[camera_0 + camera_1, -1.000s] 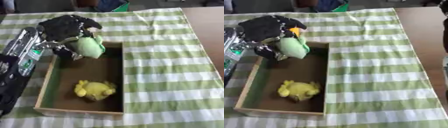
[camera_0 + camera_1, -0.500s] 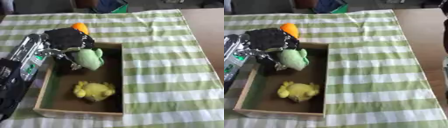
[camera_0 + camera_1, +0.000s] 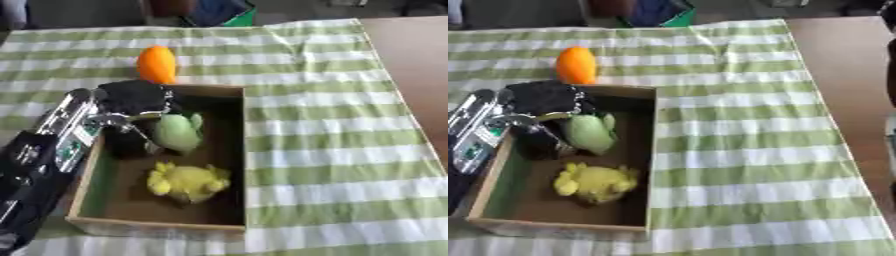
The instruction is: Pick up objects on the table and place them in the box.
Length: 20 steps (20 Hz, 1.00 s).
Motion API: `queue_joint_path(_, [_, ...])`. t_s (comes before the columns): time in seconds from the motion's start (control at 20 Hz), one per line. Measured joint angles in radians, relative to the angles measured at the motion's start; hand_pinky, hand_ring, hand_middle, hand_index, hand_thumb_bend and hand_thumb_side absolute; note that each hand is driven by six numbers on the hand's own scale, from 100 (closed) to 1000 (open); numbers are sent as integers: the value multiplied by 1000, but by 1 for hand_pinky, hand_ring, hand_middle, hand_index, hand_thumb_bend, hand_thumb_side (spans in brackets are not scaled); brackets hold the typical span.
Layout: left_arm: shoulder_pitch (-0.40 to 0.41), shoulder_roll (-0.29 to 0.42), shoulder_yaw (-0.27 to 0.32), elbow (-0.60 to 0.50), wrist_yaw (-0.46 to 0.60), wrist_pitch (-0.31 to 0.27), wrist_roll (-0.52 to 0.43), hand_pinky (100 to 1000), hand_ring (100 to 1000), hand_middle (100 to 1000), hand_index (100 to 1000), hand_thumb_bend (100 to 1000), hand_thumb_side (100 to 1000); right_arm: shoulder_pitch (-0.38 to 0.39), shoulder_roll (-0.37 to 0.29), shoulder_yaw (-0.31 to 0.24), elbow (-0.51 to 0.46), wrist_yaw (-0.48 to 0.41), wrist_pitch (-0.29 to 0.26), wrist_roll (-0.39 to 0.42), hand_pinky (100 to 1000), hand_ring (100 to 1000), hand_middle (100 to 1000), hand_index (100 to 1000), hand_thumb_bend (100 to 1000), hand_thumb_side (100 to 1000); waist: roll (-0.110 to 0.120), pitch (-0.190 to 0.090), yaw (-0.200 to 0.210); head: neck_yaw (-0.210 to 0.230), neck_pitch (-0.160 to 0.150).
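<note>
Risk: green toy (image 3: 178,132) snags on my fingers as I let go, gets dragged up over box (image 3: 229,91) wall; or my hand clips wall on way out.
My left hand (image 3: 133,98) inside box, near far left corner. Fingers curled at toy's left side; cannot tell if pinching or just touching.
Green toy low in box, beyond yellow toy (image 3: 187,182).
Orange (image 3: 157,64) on worktop, just beyond far wall, not yet boxed.
Right hand partly in view at right edge.

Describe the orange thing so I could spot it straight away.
Find the open box on the striped cloth. Just past its far left corner, outside it on the cloth, stands the orange thing, rounded and egg-like. The green toy and yellow toy lie inside the box.
</note>
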Motion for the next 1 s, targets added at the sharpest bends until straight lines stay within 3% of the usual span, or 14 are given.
queue_joint_path(0.05, [0, 0, 0, 0, -7, -3, 3, 424, 636, 660, 828, 100, 700, 2, 0, 0, 0, 0, 0, 0, 732, 727, 582, 847, 100, 862, 0, 0, 0, 0, 0])
queue_joint_path(0.15, [0, -4, 0, -1, -24, -10, 10, 443, 687, 708, 868, 102, 857, 3, 1, 0, 0, 0, 1, 0, 732, 728, 582, 847, 100, 861, 0, 0, -2, 1, 0])
queue_joint_path(0.3, [0, -8, 0, -3, -65, -25, 25, 469, 711, 733, 889, 393, 1000, 3, 1, 0, 0, 0, 1, 0, 733, 728, 582, 846, 100, 860, 1, 0, -3, 2, 0])
queue_joint_path(0.4, [0, -8, 0, -8, -94, -36, 36, 479, 716, 736, 891, 624, 1000, 3, 1, 0, 0, 0, 2, 0, 733, 728, 581, 846, 100, 860, 2, 0, -3, 3, 0])
queue_joint_path(0.5, [0, -8, 4, -15, -121, -49, 49, 480, 714, 734, 885, 668, 1000, 4, 1, 0, 0, -1, 3, 1, 733, 728, 581, 846, 100, 859, 3, 0, -3, 3, 0])
queue_joint_path(0.8, [-1, -8, 26, -33, -141, -73, 73, 469, 698, 718, 866, 647, 1000, 6, 1, 0, 0, -2, 4, 0, 733, 729, 581, 846, 100, 857, 4, 0, -2, 3, 0])
queue_joint_path(1.0, [-3, -8, 48, -63, -101, -69, 69, 458, 686, 710, 860, 520, 1000, 6, 2, 0, 0, -3, 5, -1, 733, 729, 581, 846, 100, 857, 8, -7, -1, 3, 0])
